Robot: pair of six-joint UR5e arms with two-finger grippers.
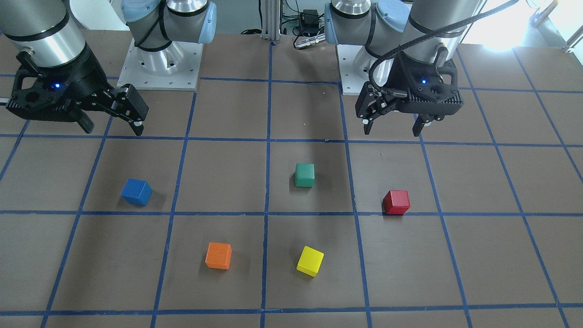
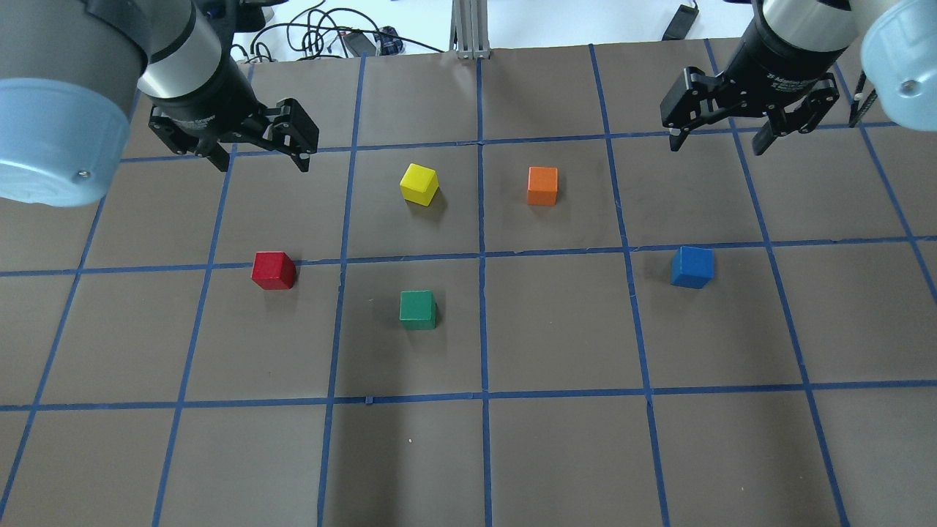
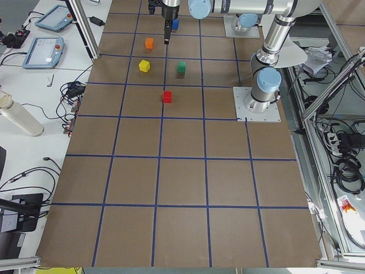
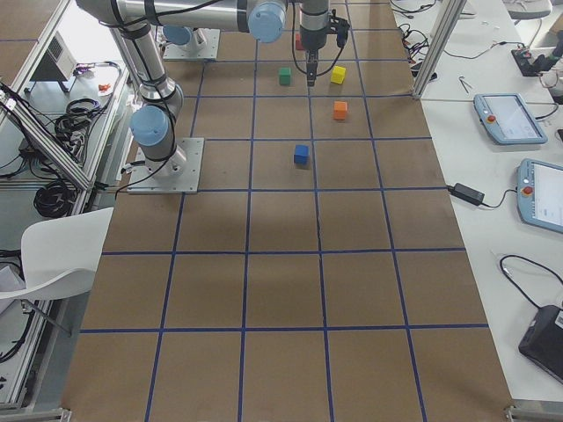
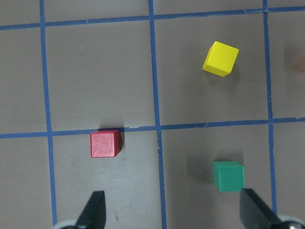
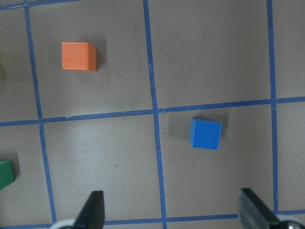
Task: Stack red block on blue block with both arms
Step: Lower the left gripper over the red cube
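Small matte red cube (image 2: 274, 270): sits on the brown table (image 2: 556, 454) in the robot's left half, one edge just beside a blue tape line (image 2: 146, 268). It is well apart from the small matte blue cube (image 2: 692, 266) in the right half. L gripper (image 2: 263, 157), black two-finger type, hangs raised over the table w/ fingers spread wide, holding nothing. R gripper (image 2: 717, 143): likewise apart and empty.

Key relation for you: L gripper is the near one to the red cube; R gripper is far across the grid, so the pick looks like the L arm's. In the L wrist view the cube lies ahead of the fingertips and off-centre, close to one finger's line rather than midway btwn the two. You likely need a sideways shift plus descent before closing. Cube faces run approx. square to the tape grid and the finger line, so little wrist turn seems needed. Nearest neighbour, the green cube (image 2: 417, 309), is near but not touching. In the R wrist view the blue cube lies within that gripper's span, slightly rotated vs. the grid.
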